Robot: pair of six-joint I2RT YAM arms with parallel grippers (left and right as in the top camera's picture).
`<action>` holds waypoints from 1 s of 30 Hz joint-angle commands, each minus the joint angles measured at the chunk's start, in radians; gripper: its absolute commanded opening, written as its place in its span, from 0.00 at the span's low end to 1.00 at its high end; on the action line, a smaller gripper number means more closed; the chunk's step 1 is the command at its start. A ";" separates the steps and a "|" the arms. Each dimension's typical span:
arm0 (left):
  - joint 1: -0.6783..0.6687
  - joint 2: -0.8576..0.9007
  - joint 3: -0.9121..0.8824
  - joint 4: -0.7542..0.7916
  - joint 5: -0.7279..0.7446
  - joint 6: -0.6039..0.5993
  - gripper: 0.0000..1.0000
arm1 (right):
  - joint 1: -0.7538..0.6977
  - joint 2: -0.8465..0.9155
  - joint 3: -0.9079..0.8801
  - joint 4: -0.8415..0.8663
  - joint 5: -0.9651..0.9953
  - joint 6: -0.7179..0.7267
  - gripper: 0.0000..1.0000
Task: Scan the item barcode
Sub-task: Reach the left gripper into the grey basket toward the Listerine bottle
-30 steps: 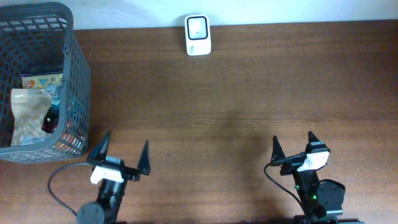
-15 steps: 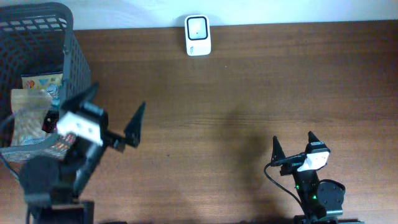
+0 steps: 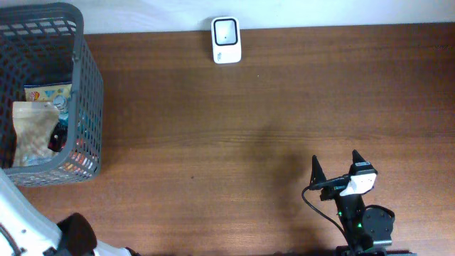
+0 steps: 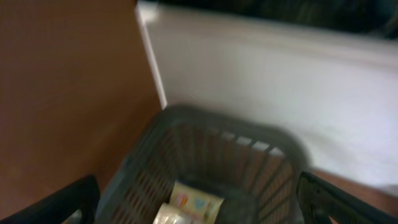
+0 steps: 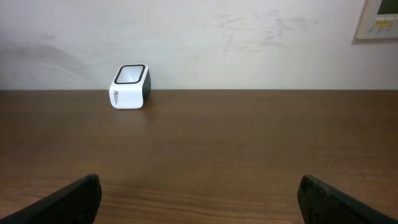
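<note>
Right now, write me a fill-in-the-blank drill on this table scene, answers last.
The basket sits on the robot's ____ side of the table. The packs lie ____ the basket. The scanner's body is ____. The right end effector stands ____, holding nothing.
Missing: left; inside; white; open.
</note>
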 commanded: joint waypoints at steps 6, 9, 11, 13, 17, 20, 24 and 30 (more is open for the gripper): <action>0.093 0.169 0.011 -0.229 0.031 -0.007 0.99 | -0.006 -0.007 -0.009 0.000 0.002 0.003 0.98; 0.091 0.266 0.005 -0.310 0.037 0.060 0.99 | -0.006 -0.007 -0.009 0.000 0.002 0.003 0.98; 0.091 0.325 0.001 -0.347 0.132 0.119 0.99 | -0.006 -0.007 -0.009 0.000 0.002 0.003 0.98; 0.086 0.369 0.001 -0.386 0.220 0.183 0.99 | -0.006 -0.007 -0.009 0.000 0.002 0.003 0.98; 0.051 0.434 0.001 -0.419 0.220 0.209 1.00 | -0.006 -0.007 -0.009 0.000 0.002 0.003 0.98; 0.007 0.460 0.001 -0.426 0.219 0.235 0.98 | -0.006 -0.007 -0.009 0.000 0.002 0.003 0.98; -0.036 0.471 0.001 -0.450 0.143 0.242 0.95 | -0.006 -0.007 -0.009 0.000 0.002 0.003 0.98; -0.037 0.471 -0.062 -0.457 0.142 0.242 0.96 | -0.006 -0.007 -0.009 0.000 0.002 0.003 0.98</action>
